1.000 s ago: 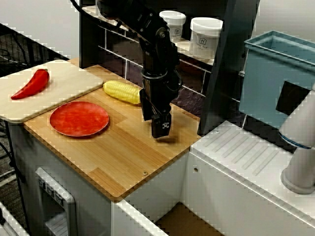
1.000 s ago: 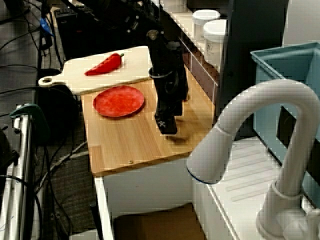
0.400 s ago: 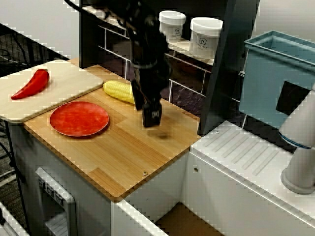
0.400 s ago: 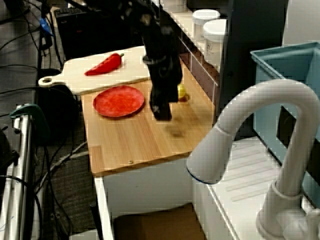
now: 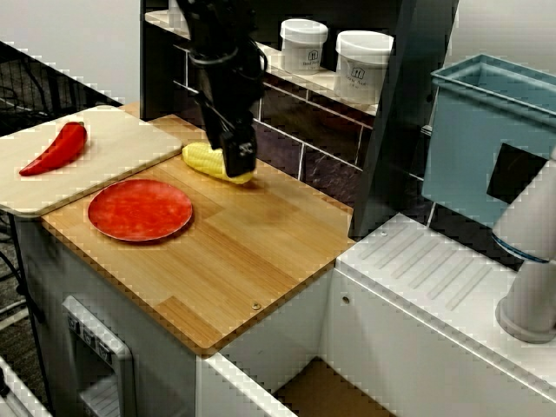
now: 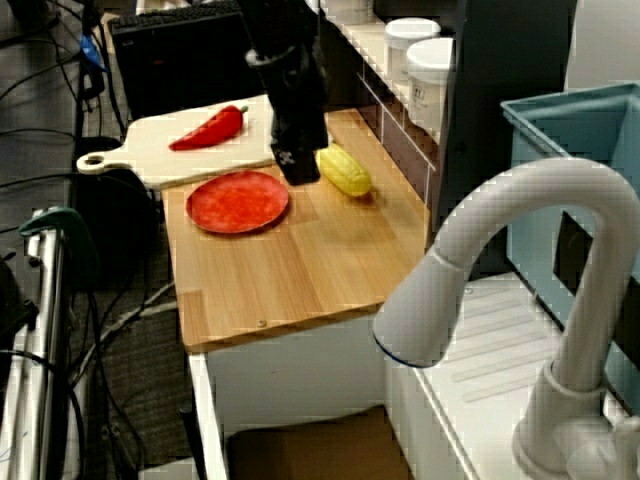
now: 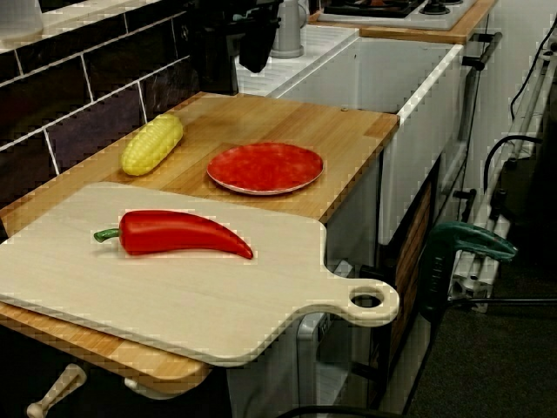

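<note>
My gripper (image 5: 240,163) hangs on a black arm over the bare counter in front of the right end of a yellow corn cob (image 5: 208,160), which lies at the back of the wooden counter (image 5: 234,261). Its fingers are wide open, with nothing between them. The view from the sink side shows the gripper (image 6: 297,166) left of the corn (image 6: 344,171), close to it; whether they touch I cannot tell. A red plate (image 5: 139,209) sits in front of the corn. In the low view along the counter, the corn (image 7: 152,144) and plate (image 7: 265,167) lie apart.
A red pepper (image 5: 54,148) lies on a pale cutting board (image 5: 113,139) at the left. White jars (image 5: 362,65) stand on a back shelf. A sink with drainboard (image 5: 434,278), a blue bin (image 5: 486,139) and a white faucet (image 6: 500,240) are to the right.
The gripper has risen from the right middle of the wooden counter and swung back and left. The corn, plate and pepper have not moved.
</note>
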{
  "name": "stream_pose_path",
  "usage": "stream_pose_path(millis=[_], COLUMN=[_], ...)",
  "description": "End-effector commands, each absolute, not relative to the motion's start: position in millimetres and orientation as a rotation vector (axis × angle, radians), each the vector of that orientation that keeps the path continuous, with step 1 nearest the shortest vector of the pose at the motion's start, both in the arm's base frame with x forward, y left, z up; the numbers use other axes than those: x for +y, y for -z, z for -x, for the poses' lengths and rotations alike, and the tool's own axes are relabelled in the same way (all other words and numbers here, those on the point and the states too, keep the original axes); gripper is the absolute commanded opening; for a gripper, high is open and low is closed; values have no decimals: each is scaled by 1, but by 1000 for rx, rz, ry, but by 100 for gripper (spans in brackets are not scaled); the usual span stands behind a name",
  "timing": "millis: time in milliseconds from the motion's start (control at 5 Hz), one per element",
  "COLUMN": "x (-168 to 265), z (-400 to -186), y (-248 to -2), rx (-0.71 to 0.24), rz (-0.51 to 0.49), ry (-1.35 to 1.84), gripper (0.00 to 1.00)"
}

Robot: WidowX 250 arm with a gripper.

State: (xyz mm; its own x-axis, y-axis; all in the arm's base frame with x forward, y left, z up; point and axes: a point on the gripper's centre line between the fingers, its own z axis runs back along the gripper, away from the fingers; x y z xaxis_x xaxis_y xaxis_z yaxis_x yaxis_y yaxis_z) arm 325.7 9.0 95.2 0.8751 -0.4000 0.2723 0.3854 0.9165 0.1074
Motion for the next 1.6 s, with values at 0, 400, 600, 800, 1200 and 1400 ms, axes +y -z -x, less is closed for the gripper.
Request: stream_pose_path(millis=[0, 400, 600, 800, 1200, 1400], x=[51, 99, 127, 155, 171, 173], z=[-309, -291, -282, -277, -281, -282], y=[-118, -119, -117, -104, -73, -61], rx=[-319, -256, -252, -233, -280, -255], rz=[-172, -212, -245, -235, -256, -235], ry=[142, -45, -77, -104, -101, -95], gripper=[100, 100, 100, 100, 100, 100])
